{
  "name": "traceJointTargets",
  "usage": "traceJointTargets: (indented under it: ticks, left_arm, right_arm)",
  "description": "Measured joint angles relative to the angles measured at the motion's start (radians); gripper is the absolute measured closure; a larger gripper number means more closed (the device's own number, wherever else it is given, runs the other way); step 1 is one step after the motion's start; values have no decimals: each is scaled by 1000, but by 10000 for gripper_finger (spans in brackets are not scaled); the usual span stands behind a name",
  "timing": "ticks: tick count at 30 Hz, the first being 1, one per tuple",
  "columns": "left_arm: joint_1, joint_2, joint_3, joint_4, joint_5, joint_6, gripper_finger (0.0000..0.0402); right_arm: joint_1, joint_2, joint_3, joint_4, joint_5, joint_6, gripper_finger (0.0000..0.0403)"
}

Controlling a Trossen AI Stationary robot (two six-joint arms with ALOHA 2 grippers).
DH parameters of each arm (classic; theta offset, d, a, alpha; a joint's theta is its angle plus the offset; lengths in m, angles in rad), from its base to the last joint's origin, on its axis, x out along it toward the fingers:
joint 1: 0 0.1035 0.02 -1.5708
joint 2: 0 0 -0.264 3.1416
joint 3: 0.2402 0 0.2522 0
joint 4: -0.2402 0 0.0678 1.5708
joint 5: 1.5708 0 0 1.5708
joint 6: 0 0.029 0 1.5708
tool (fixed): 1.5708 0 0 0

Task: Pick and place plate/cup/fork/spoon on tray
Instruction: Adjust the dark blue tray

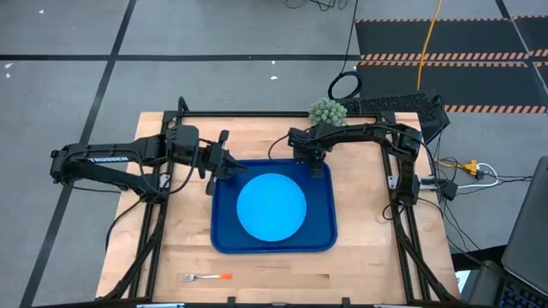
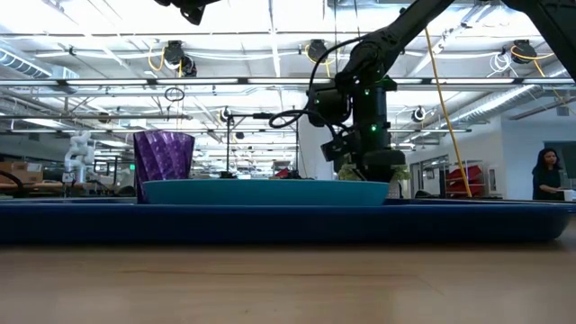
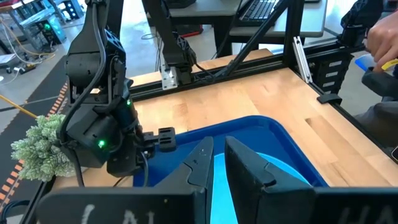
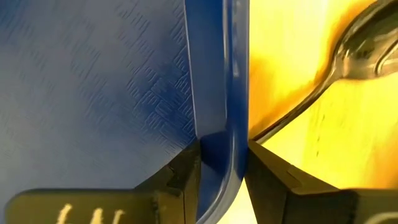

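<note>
the right gripper (image 4: 222, 163) sits at the tray's (image 1: 321, 238) far rim near the right far corner, fingers straddling the raised rim, one inside on the tray floor, one outside on the wood, i.e. narrow and pinching the rim, not a utensil. key relation: the spoon (image 4: 348, 59) lies on the table just outside that same rim, right beside the outer finger, bowl farther off and handle running back toward the rim at a slant, so its long axis sits diagonal to the rim. right arm is clearly nearer to it; probably needs to let go and shift outward w/ fingers across the handle. left gripper (image 3: 214, 165) hovers over the tray's left far corner, fingers a narrow gap apart, nothing in them. plate (image 1: 271, 207) already mid-tray, cup (image 2: 163, 155) stands behind it in the low view. fork (image 1: 208, 277) lies on the wood near the table's front edge, well apart from both arms, handle pointing right.
</note>
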Motion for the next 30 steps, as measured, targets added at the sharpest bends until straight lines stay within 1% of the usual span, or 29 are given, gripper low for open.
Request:
traceJointTargets:
  ticks: [20, 30]
  left_arm:
    - [0, 0, 0, 0, 0, 0, 357]
    - [0, 0, 0, 0, 0, -5, 357]
  right_arm:
    - [-1, 1, -1, -6, -1, 160, 303]
    - [-1, 1, -1, 0, -1, 167, 303]
